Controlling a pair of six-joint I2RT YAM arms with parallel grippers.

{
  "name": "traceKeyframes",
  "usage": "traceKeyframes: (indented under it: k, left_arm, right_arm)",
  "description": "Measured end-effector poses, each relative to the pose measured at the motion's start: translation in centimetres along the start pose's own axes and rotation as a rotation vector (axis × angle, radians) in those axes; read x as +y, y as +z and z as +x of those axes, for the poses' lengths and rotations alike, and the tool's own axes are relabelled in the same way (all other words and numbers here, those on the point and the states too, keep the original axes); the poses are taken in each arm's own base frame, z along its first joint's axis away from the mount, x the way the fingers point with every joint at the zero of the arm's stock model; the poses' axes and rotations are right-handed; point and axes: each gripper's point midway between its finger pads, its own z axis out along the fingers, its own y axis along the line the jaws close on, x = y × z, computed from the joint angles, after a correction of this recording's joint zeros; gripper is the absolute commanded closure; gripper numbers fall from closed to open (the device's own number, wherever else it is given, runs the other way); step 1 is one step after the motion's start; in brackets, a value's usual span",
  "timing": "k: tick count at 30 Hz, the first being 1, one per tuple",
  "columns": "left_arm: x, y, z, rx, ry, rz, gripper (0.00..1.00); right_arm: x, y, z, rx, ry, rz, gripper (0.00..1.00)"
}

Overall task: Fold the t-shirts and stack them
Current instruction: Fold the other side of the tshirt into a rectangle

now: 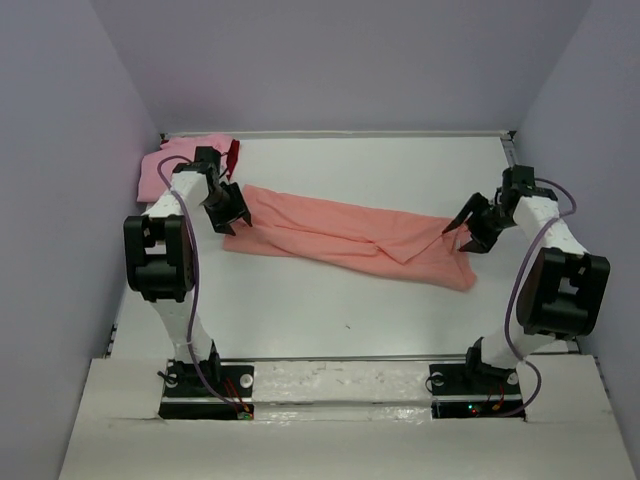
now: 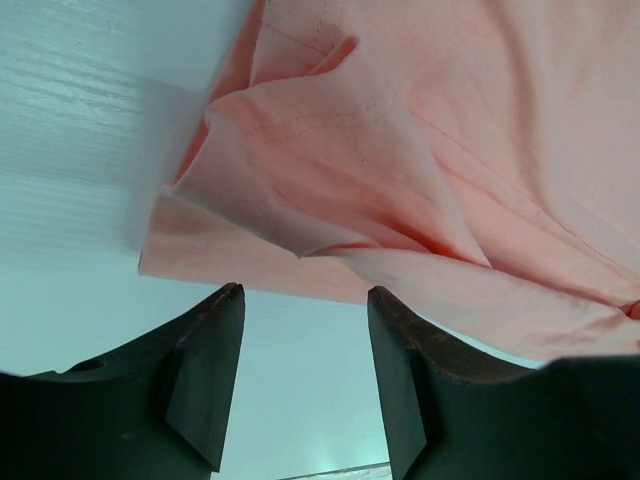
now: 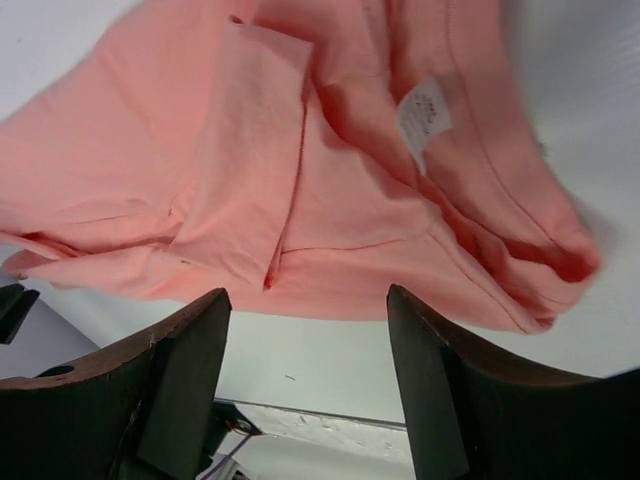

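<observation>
Salmon-orange t-shirt [image 1: 350, 237] lies rumpled across counter [image 1: 400, 320], long axis running 10 to 4 o'clock. Left gripper [image 1: 228, 208] hovers at 10 o'clock end, right gripper [image 1: 465, 228] at 4 o'clock end. Both spread wide, grasping nothing.

Your left hand [image 1: 228, 208] is out in front on the left, tipped down, its two fingers [image 2: 210, 370] apart with nothing between them. Your right hand [image 1: 465, 227] is out on the right, fingers [image 3: 430, 390] wide apart, empty too. Both arms [image 1: 160, 255] are bent.
</observation>
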Motion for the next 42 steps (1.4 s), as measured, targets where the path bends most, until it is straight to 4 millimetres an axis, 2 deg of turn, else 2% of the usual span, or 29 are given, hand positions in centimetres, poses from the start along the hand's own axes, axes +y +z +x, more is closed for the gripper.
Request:
traceKeyframes:
  k: [6,13,19,23,31,42]
  left_arm:
    - [-0.2,0.0,0.3,0.008,0.012,0.003,0.35]
    - [-0.5,-0.5,-0.2,-0.003,0.02,0.007,0.35]
    - [-0.8,-0.8,-0.7,-0.016,0.023,0.014,0.35]
    - [-0.8,-0.8,-0.7,-0.016,0.023,0.014,0.34]
    - [-1.0,-0.8,-0.9,-0.017,0.024,0.014,0.34]
    - [-1.0,-0.8,-1.1,-0.016,0.023,0.013,0.34]
  right_arm:
    - [2.1,3.2,0.8,0.054,-0.021,-0.03,0.37]
    - [3.9,4.7,0.6,0.067,-0.033,-0.045,0.38]
    - [6.3,5.2,3.1,0.11,-0.074,-0.066,0.38]
    - [7.3,5.6,4.8,0.14,-0.091,-0.068,0.38]
    - [6.5,6.2,6.6,0.184,-0.079,-0.043,0.39]
    - [5.8,6.1,8.7,0.214,-0.084,-0.027,0.4]
